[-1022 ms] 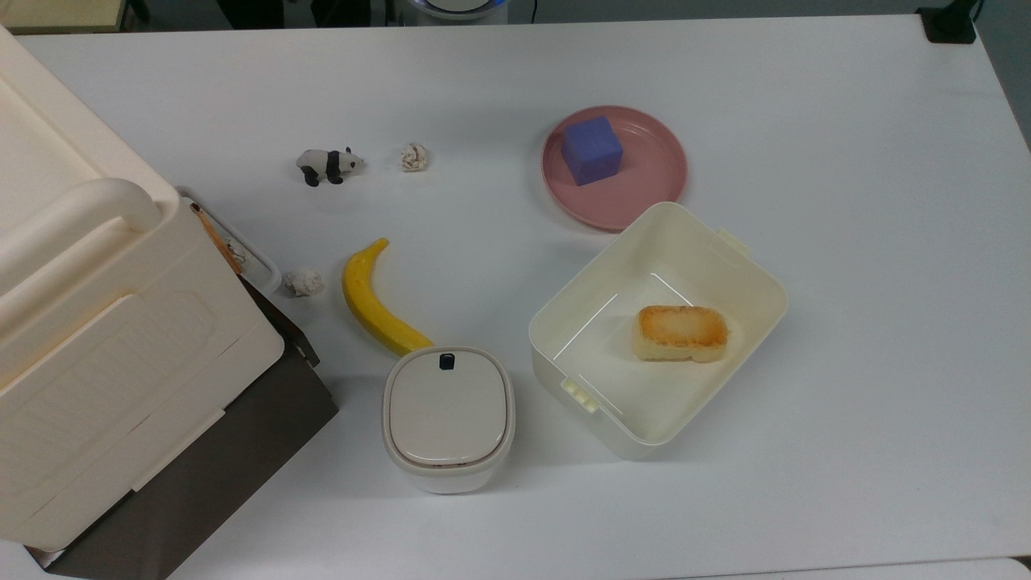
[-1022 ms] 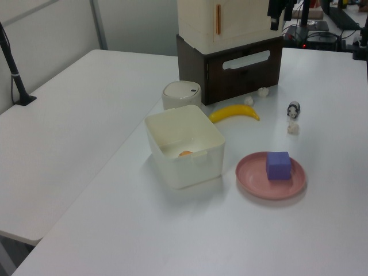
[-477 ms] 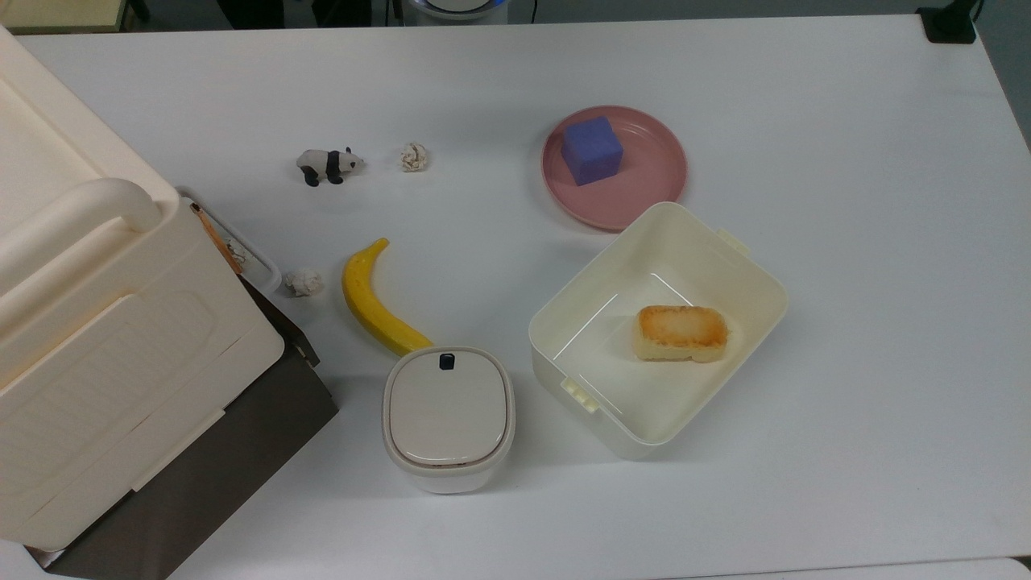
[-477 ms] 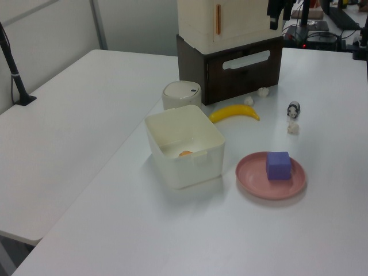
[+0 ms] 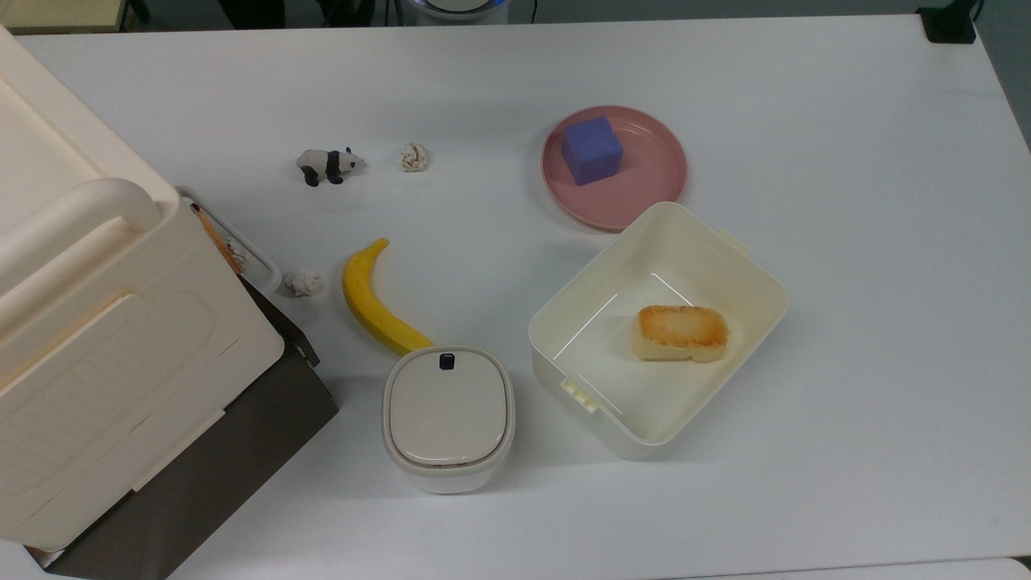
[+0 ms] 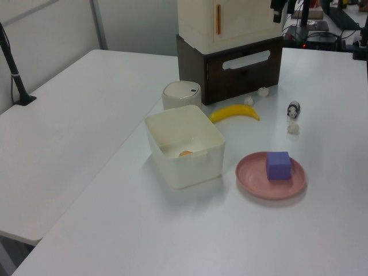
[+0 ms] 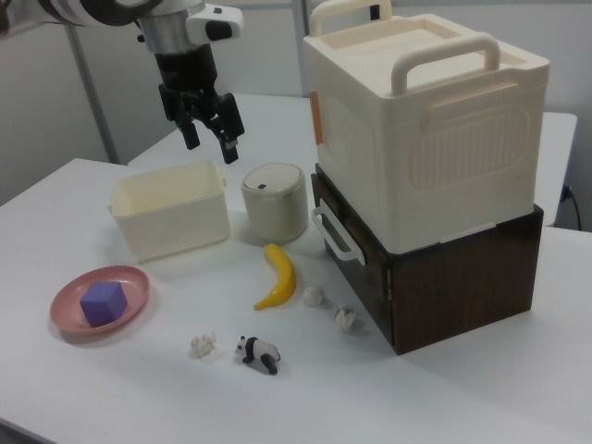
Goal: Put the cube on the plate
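cube (image 5: 592, 150) resting on plate (image 5: 652, 181) | right view: gripper (image 7: 211, 136) raised, spread, empty

We record one change, and it concerns the gripper (image 6: 278, 7). In the left view, one second ago its dark fingers hung down from the upper edge, beside the upper right corner of the cream storage box (image 6: 224, 20). Half a second ago they reached slightly less far down. Now just a short dark stub shows at the left view's upper edge, and it sits a little further toward the left view's right. We therefore log the gripper as having moved steadily upward across the left view, with a slight drift sideways. We found no other displacement among the items on the table (image 6: 86, 132).
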